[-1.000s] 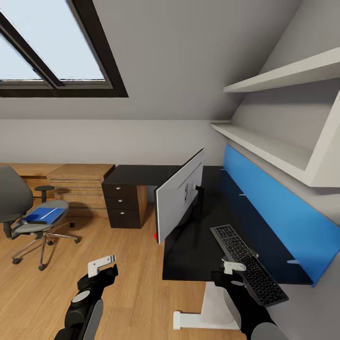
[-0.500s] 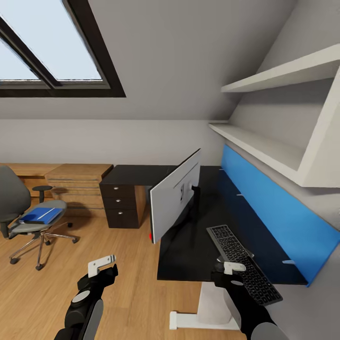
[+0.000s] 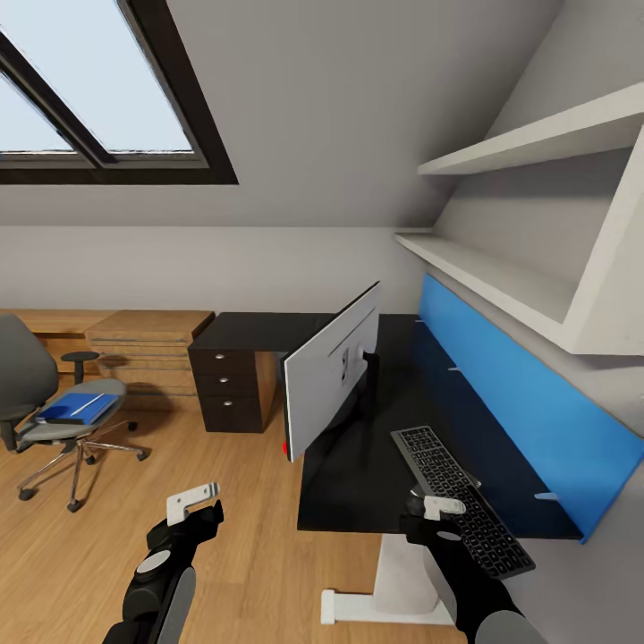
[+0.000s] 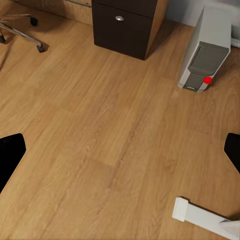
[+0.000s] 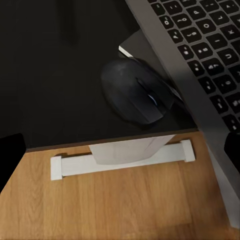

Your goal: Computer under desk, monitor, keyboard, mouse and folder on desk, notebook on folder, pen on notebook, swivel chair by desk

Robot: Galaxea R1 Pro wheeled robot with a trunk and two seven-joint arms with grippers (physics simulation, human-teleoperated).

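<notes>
On the black desk [image 3: 358,483] the monitor [image 3: 335,376] stands with its grey back towards me. The keyboard [image 3: 461,510] lies to its right along the blue panel. My right gripper [image 3: 440,506] hangs open over the desk's near edge, just above the black mouse [image 5: 135,97], which sits against the keyboard [image 5: 200,55]. A thin grey corner [image 5: 131,46] pokes out from under the keyboard. My left gripper [image 3: 192,503] is open above the floor. The computer [image 4: 205,50] stands on the floor under the desk. The blue folder [image 3: 80,408] lies on the swivel chair [image 3: 31,385] at far left.
Black drawers [image 3: 231,389] and low wooden cabinets [image 3: 148,349] line the back wall beyond open plank floor [image 3: 250,537]. The desk's white foot [image 3: 358,608] lies near my right arm. White shelves [image 3: 501,268] overhang the desk on the right.
The whole picture slid a little left between one second and half a second ago, so the camera moved. Since then nothing has shifted, and both arms keep their pose.
</notes>
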